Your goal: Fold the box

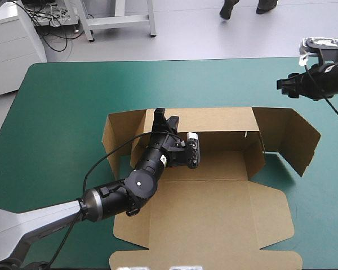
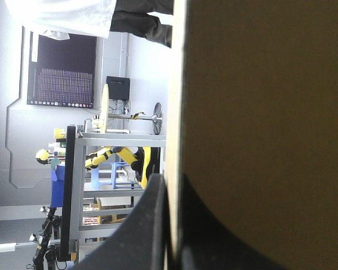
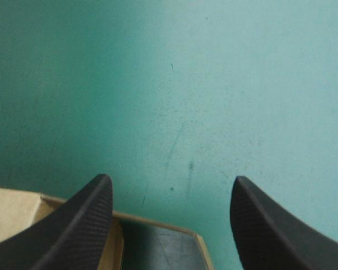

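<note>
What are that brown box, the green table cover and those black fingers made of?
The box looks like plain matte cardboard: brown, with pale cut edges and sharp creases. The cover seems a smooth teal-green mat, faintly scuffed; material unclear. The black fingers show a fine woven-looking texture, perhaps moulded rubber or plastic.

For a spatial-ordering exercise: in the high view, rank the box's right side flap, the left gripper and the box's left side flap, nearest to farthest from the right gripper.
1. right side flap of the box, raised, beside the right gripper.
2. left gripper, on the far wall, mid-table.
3. left side flap, at the opposite end.
</note>
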